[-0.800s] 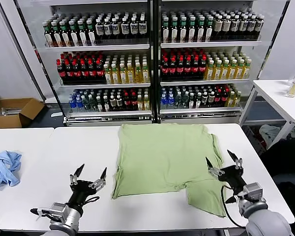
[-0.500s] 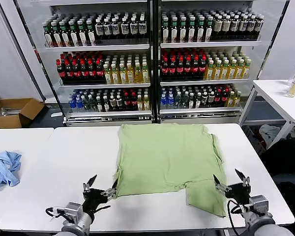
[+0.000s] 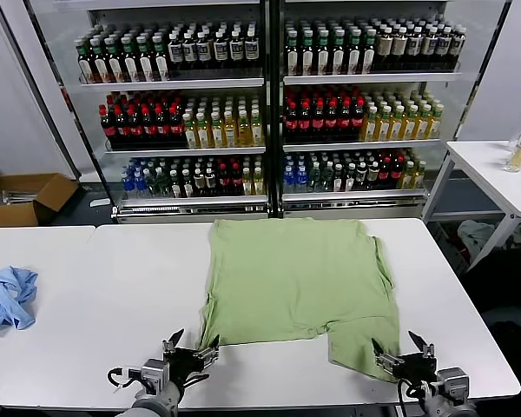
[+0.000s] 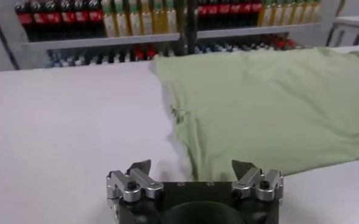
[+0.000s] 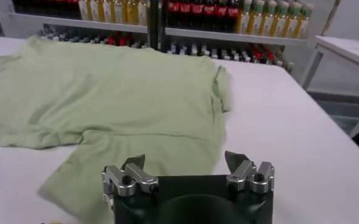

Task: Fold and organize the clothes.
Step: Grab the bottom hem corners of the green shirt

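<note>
Just ahead of the left end effector [image 3: 191, 347], the near left corner of the olive-green shirt [image 3: 300, 282] lies flat on the white counter [image 3: 113, 287]. That end effector hangs low at the counter's near edge with its fingers spread wide, holding nothing. The right end effector [image 3: 402, 350] sits low at the near edge too, fingers equally spread and empty, with the shirt's near right flap directly in front of it. Well off to the left end effector's outer side lies a crumpled blue cloth [image 3: 7, 297]. Beyond the shirt stand drink coolers [image 3: 269, 104] full of bottles.
</note>
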